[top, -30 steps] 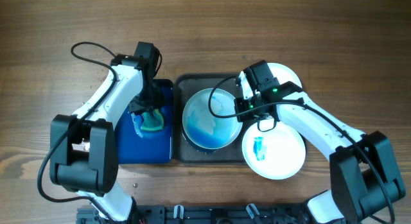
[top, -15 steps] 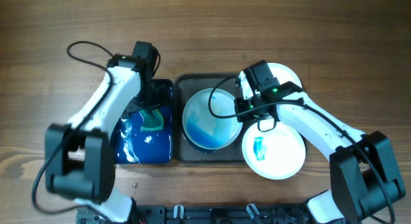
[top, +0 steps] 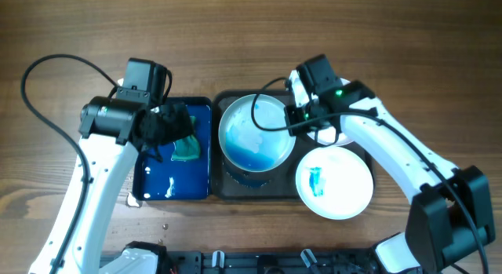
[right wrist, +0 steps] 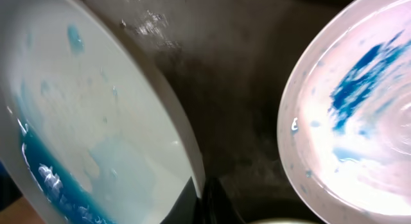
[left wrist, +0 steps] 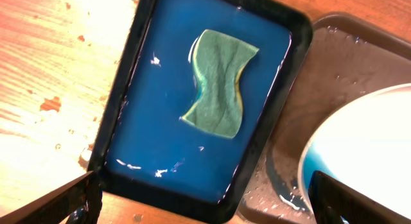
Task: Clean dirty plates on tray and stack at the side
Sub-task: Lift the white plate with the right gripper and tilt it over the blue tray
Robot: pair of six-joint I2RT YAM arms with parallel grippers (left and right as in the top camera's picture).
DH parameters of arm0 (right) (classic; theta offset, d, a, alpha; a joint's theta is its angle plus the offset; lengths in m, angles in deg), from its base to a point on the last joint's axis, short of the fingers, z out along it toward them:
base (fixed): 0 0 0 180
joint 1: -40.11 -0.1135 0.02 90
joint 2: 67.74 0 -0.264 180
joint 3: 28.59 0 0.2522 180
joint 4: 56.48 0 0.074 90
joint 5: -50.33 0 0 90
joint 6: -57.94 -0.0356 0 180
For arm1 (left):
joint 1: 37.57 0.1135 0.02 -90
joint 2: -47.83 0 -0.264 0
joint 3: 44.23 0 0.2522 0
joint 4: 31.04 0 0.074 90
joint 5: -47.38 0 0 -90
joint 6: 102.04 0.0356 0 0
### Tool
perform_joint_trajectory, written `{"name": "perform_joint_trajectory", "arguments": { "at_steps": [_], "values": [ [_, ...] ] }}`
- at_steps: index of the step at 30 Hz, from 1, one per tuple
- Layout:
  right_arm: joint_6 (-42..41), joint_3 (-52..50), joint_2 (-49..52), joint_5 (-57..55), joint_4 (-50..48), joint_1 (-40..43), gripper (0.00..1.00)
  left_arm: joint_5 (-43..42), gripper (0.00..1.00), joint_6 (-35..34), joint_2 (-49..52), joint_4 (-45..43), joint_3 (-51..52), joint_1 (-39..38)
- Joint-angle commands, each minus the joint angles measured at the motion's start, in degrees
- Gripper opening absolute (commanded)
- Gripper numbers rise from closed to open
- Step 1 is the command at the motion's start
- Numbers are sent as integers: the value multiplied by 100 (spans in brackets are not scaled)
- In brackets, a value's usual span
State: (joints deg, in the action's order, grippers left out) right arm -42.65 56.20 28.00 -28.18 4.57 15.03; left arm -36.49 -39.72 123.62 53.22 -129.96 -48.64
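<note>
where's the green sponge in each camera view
Overhead: green sponge left of centre, in the bright blue rectangular tray.
Left wrist: sponge upper centre, in that tray.
Right wrist: not in it.
Shared landmark: round white bowl with blue liquid, in all three.

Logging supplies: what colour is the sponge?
The sponge is green with a yellow edge; left wrist view.

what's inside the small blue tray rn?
One green sponge, lying flat on the wet floor of the blue tray. Nothing else shows in it. The patch of floor under the sponge is covered, so I can't see it.
</note>
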Motion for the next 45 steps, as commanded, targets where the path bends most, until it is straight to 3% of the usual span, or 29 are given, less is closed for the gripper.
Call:
{"name": "perform_joint_trajectory", "arguments": {
  "at_steps": [1, 9, 13, 19, 26, 34, 45],
  "values": [
    [57, 785, -162, -15, 409, -48, 5, 81, 100, 46, -258, 24, -52, 35],
    [162, 1305, -144, -289, 605, -363, 5, 223, 100, 24, -820, -59, -647, 332],
    [133, 1314, -92, -511, 404, -844, 4, 1016, 100, -496, -1226, 13, -833, 857],
    [-81, 1445, 446, -553, 184, -1222, 5, 1014, 100, -492, -1482, 313, -833, 2074],
    [-103, 2739, 1519, -551, 599, -1510, 5, 369, 100, -492, -1377, 435, -831, 3018],
    [2, 4948, 2750, -1137, 1456, -1930, 5, 310, 100, -492, -1185, 461, -831, 3108],
    [166, 5257, 2758, -3174, 1569, -2516, 5, 310, 100, -492, -909, 461, -831, 3112]
  ]
}}
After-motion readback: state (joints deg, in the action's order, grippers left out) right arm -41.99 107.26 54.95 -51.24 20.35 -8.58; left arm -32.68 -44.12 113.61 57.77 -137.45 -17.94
